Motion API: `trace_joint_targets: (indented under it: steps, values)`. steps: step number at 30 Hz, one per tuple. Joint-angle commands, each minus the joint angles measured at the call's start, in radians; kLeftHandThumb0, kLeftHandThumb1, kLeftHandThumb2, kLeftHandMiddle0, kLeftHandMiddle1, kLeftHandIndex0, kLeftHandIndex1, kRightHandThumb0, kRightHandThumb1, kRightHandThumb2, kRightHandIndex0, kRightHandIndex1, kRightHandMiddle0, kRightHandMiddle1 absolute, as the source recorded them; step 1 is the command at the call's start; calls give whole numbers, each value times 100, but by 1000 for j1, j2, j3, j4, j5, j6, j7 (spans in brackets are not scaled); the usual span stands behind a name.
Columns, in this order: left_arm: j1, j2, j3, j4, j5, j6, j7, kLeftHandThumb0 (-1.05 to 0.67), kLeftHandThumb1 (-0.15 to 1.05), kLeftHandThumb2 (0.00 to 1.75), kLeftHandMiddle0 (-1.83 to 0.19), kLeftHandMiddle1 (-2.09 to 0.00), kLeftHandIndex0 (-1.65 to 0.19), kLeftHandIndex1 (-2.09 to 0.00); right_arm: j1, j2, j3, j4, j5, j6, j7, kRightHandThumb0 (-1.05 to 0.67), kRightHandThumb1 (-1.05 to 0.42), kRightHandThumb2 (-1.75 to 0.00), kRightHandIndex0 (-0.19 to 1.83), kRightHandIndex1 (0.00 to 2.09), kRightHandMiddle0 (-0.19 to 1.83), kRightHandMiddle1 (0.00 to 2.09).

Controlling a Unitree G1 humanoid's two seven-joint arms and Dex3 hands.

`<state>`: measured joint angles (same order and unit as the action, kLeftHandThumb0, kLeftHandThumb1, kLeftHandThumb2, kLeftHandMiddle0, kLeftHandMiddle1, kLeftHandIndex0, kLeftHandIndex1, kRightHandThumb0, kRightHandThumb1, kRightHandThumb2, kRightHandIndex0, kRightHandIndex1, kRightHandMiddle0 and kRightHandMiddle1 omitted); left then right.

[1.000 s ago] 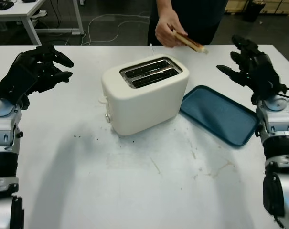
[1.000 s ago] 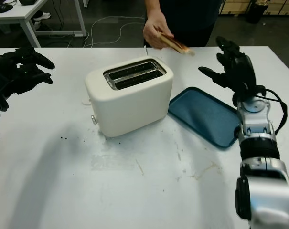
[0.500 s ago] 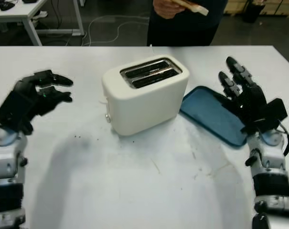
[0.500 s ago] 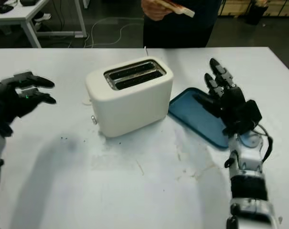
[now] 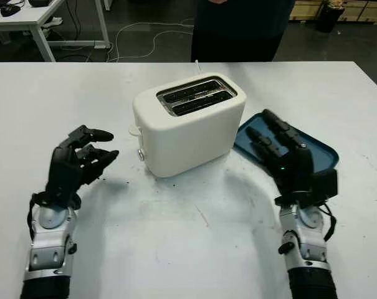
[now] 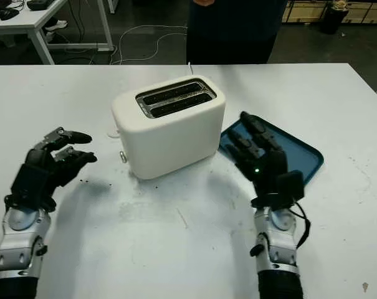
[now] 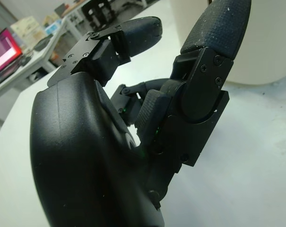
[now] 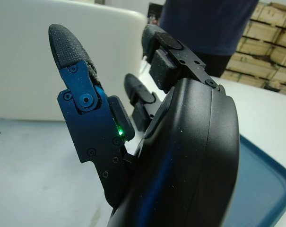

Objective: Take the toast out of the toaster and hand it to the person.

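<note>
Toast cannot be made out in the 2 dark slots of the toaster (image 5: 188,124), which is set mid-table within reach of both arms. Nothing is held: the left hand (image 5: 76,163) is open beside it, the right hand (image 5: 281,156) open over the blue tray (image 5: 319,152). The person (image 5: 241,28) is placed opposite, having already taken the toast.

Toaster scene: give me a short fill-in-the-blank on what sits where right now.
1. The toaster has ____ slots on top.
2. The tray beside the toaster is ____ in colour.
3. The right hand is over the near edge of the ____.
4. The left hand holds ____.

Missing words: two; blue; tray; nothing
</note>
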<state>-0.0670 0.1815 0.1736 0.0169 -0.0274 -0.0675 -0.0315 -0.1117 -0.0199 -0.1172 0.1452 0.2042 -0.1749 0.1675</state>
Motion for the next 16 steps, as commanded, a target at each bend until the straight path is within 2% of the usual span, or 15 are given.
trace_joint_targets:
  steps: [1,10,13,16]
  values:
    - [10,-16,-11,7,22,-22,20,-105,85,0,-65,-131,-42,-136,13,0,9,-20,-24,4,-18,-71,-74,0,71,27,72,5]
    - [-2,-46,-47,15,45,-24,41,-105,87,1,-69,-125,-47,-133,15,-23,41,-32,-52,71,-14,-72,-70,0,69,27,73,3]
    - [-7,-45,-54,13,34,-26,24,-105,85,0,-73,-118,-51,-127,17,-24,46,-33,-60,79,-13,-73,-70,0,68,27,73,3]
    - [-14,-36,-57,14,33,-28,11,-105,83,0,-69,-121,-51,-127,19,-23,48,-30,-64,80,-16,-73,-70,0,68,27,73,2]
